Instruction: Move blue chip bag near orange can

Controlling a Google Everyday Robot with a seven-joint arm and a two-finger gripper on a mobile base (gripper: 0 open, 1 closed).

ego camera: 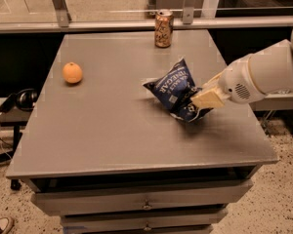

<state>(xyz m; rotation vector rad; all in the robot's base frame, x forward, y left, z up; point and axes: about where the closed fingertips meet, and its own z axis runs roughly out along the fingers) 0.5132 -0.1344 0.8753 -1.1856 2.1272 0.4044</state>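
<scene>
The blue chip bag [177, 89] is crinkled navy foil with white lettering. It hangs tilted just above the grey table [112, 130], right of centre. My gripper [205, 97] comes in from the right on a white arm and is shut on the bag's right lower edge, its cream fingers [208, 99] pinching the foil. The orange can [163, 29] stands upright at the table's far edge, up and a little left of the bag, well apart from it.
A round orange fruit [73, 73] lies on the table's left side. A metal rail and glass panel [136, 21] run behind the far edge. Drawers [146, 206] sit under the tabletop. Headphones [20, 99] lie off the left side.
</scene>
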